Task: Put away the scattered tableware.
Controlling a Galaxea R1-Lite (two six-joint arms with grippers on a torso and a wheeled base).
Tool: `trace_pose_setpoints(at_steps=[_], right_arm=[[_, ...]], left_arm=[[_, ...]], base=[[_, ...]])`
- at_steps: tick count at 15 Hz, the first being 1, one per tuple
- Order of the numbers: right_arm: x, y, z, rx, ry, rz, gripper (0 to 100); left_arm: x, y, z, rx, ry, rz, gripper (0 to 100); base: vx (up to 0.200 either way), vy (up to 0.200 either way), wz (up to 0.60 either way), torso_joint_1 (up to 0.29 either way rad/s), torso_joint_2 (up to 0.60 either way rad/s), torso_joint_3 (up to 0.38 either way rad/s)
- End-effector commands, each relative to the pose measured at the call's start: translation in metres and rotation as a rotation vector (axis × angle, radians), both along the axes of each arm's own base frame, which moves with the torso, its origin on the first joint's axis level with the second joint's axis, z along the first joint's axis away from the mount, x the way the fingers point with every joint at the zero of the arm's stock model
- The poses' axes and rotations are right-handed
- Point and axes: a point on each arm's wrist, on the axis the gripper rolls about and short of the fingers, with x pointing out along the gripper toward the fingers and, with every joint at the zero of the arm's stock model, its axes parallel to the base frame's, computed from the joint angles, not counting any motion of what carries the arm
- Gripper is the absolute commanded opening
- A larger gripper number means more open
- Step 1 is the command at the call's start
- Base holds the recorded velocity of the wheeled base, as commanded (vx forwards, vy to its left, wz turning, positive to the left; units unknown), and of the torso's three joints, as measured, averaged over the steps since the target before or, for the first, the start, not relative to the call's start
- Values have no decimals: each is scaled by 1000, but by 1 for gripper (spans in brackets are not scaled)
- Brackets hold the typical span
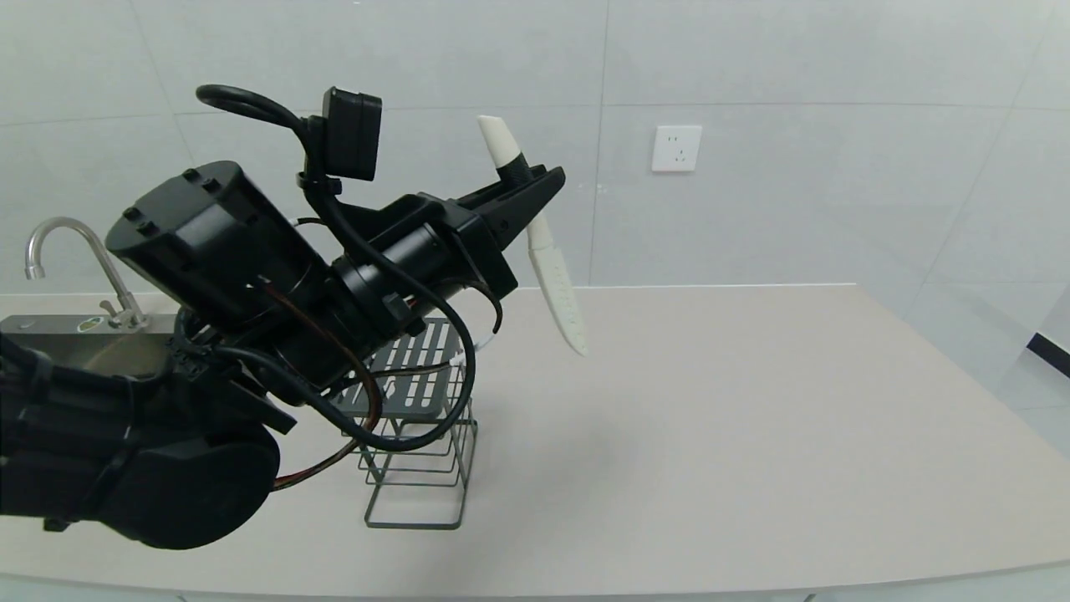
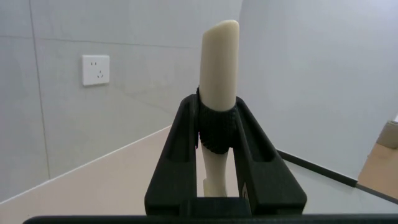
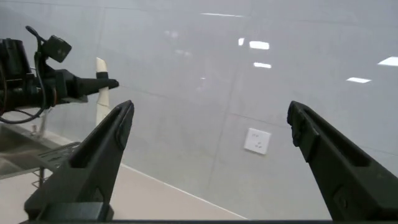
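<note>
Open counter (image 1: 752,435) runs right of the rack (image 1: 428,347), room to pass; left of the rack the left arm blocks; above the rack, left gripper (image 1: 528,180) and knife (image 1: 558,288) hang in the way

The right gripper (image 3: 209,107) gapes wide, facing the left gripper (image 3: 111,82) clamping a white knife (image 3: 101,102).

The head camera looks down across the counter (image 1: 752,418) toward the wall socket (image 1: 676,148) (image 2: 95,70) (image 3: 257,141); both wrist cameras also face this socket, sharing the knife (image 1: 557,288) (image 2: 219,74) (image 3: 101,93).
</note>
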Motion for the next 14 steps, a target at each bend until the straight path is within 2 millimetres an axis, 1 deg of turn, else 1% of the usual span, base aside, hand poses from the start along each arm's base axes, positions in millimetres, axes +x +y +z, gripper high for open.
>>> trace_pose_setpoints(at_steps=[1, 2, 3, 4, 5, 6, 7, 9, 11, 12, 14], right_arm=[[-46, -6, -26, 32, -95, -66, 100], [-52, -7, -38, 37, -54, -63, 100], [-55, -7, -44, 33, -25, -68, 100], [-59, -7, -63, 17, 58, -78, 100], [-54, -7, -69, 33, 150, -94, 100], [-52, -8, -72, 36, 187, -109, 100], [-47, -8, -84, 29, 309, -142, 100], [-42, -9, -104, 13, 509, -209, 100], [-42, -9, -115, -36, 602, -224, 100], [-42, -9, -120, -50, 642, -230, 100], [-41, -9, -120, -51, 643, -235, 100]], left_arm=[[0, 4, 0, -6, -10, 12, 0], [-1, 6, 0, 1, -23, 20, 0], [-2, 8, 0, 7, -29, 25, 0], [-2, 13, 3, 15, -46, 47, 0], [0, 22, 6, 23, -75, 84, 0], [-1, 26, 10, 24, -97, 102, 0], [1, 36, 15, 32, -131, 146, 0], [2, 50, 23, 39, -184, 205, 0], [-1, 64, 31, 74, -216, 271, 0], [-1, 73, 32, 96, -192, 303, 0], [-2, 75, 31, 104, -115, 392, 0]], base=[[0, 0, 0, 0, 0, 0], [0, 0, 0, 0, 0, 0], [0, 0, 0, 0, 0, 0], [0, 0, 0, 0, 0, 0], [0, 0, 0, 0, 0, 0], [0, 0, 0, 0, 0, 0], [0, 0, 0, 0, 0, 0], [0, 0, 0, 0, 0, 0], [0, 0, 0, 0, 0, 0], [0, 0, 0, 0, 0, 0], [0, 0, 0, 0, 0, 0]])
